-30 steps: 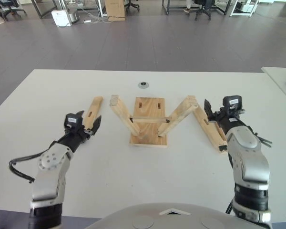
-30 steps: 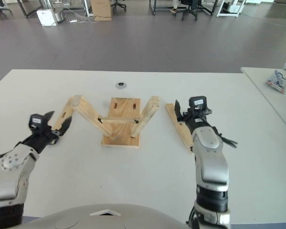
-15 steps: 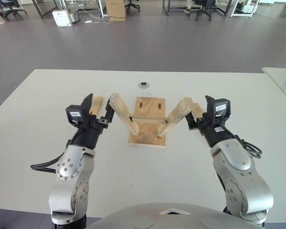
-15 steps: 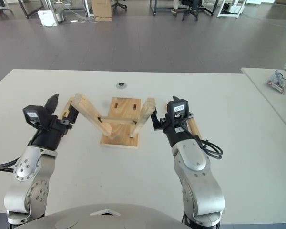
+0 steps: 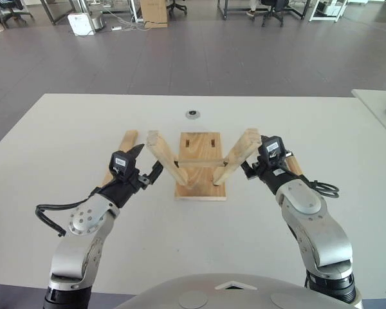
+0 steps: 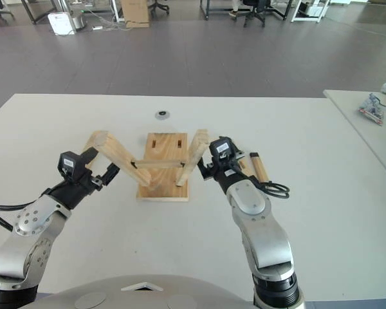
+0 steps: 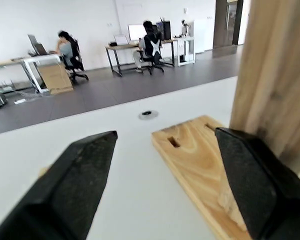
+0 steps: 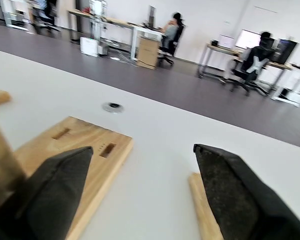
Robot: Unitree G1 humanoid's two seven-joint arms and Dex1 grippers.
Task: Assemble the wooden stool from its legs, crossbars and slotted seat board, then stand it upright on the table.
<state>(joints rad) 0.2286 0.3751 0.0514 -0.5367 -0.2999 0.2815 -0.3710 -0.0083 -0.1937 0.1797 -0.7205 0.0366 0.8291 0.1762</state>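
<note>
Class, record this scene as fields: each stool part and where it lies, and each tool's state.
seat board: flat on the table, slots showing
leg frame: two slanted legs joined by a crossbar, resting on the seat board
left loose leg: flat, left of frame
right loose leg: flat, right of frame
left tool: open, by frame's left leg
right tool: open, by frame's right leg

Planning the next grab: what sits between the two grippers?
In the left eye view: a slanted leg, crossbar and second leg, over the slotted seat board.
</note>
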